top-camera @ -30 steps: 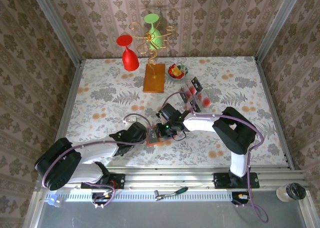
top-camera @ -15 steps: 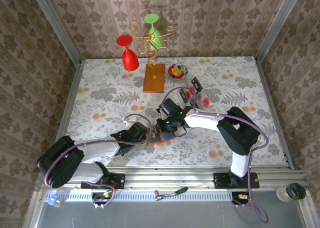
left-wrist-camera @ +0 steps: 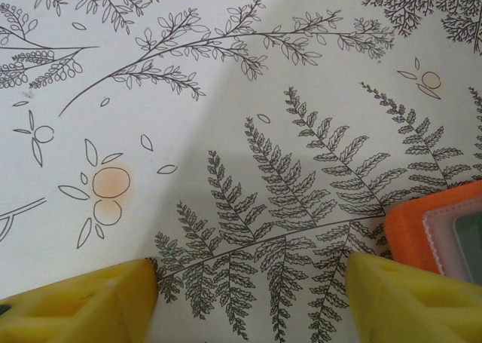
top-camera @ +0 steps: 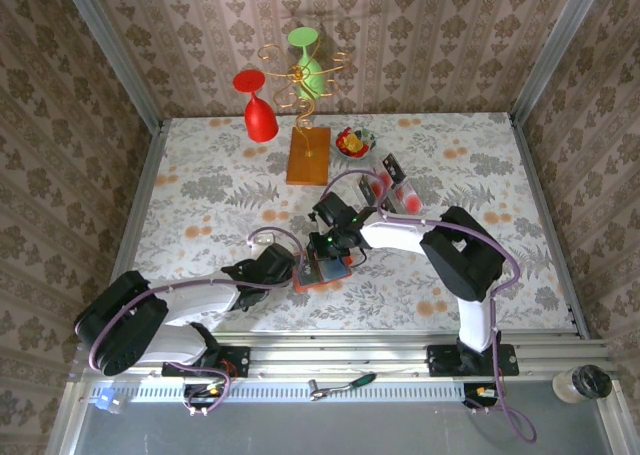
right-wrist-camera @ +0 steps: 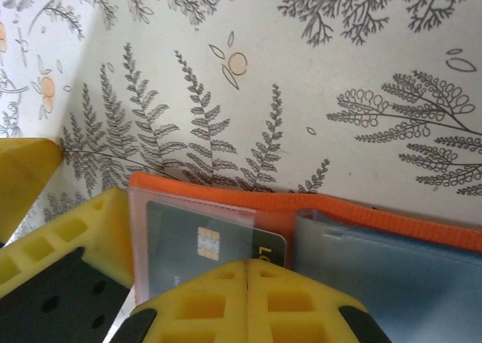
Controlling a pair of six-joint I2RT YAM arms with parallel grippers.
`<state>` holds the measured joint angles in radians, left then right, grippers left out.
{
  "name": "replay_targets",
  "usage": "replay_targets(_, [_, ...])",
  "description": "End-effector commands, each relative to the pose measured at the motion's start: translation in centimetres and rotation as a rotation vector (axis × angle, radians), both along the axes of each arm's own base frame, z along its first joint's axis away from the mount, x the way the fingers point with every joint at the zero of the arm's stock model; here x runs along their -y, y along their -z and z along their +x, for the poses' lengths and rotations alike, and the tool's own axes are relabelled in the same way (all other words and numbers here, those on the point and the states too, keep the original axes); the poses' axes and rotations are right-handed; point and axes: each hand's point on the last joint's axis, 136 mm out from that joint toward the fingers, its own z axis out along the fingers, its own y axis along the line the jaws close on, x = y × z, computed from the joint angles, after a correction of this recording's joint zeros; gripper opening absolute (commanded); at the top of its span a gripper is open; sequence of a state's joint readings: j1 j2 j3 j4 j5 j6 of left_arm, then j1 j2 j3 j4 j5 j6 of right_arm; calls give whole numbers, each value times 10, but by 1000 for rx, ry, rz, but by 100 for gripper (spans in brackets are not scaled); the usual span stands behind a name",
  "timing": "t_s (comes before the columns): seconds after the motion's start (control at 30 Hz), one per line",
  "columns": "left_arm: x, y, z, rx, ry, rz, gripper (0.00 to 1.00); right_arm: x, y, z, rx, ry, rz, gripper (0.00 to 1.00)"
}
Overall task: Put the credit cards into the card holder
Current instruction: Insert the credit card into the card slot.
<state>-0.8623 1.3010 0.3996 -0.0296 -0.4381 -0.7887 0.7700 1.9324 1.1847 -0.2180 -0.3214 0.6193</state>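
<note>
The orange card holder (right-wrist-camera: 316,207) lies open on the tablecloth, its grey-blue pocket to the right. A dark credit card (right-wrist-camera: 199,237) with a gold chip sits mostly inside its clear left pocket, one end sticking out. My right gripper (right-wrist-camera: 248,266) is shut, its tips pressed together on top of that card. My left gripper (left-wrist-camera: 252,298) is open over bare cloth, and its right finger (left-wrist-camera: 414,298) is beside the holder's corner (left-wrist-camera: 422,222). From above, both grippers meet at the holder (top-camera: 330,273) near the front. More credit cards (top-camera: 390,185) lie further back.
An orange-brown block (top-camera: 307,155) carries a gold wire stand with a red and a green glass. A small bowl (top-camera: 354,141) of red and yellow pieces sits beside it. Patterned walls close in the table on three sides.
My right gripper has shifted slightly away over the holder, staying shut. The left gripper has hardly moved.
</note>
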Motion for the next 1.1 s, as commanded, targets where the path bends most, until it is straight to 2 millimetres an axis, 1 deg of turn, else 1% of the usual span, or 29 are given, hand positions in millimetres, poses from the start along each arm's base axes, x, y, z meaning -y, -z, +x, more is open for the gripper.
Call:
replay_targets(0.0, [-3, 14, -7, -50, 18, 16, 70, 6, 1, 1, 13, 2, -24, 4])
replay_targets(0.23, [-3, 15, -7, -51, 21, 19, 69, 9, -9, 0, 28, 4, -7, 4])
replay_targets(0.37, [-3, 16, -8, -54, 18, 19, 69, 13, -11, 2, 39, 6, -15, 4])
replay_targets(0.5, [-3, 15, -7, -52, 20, 16, 69, 16, -6, 4, 31, 10, -26, 4])
replay_targets(0.8, [-1, 14, -6, -49, 25, 17, 69, 12, 11, 0, -10, -10, -35, 4])
replay_targets(1.07, [0, 15, -6, -51, 27, 16, 69, 4, 16, -7, -31, -40, -32, 4])
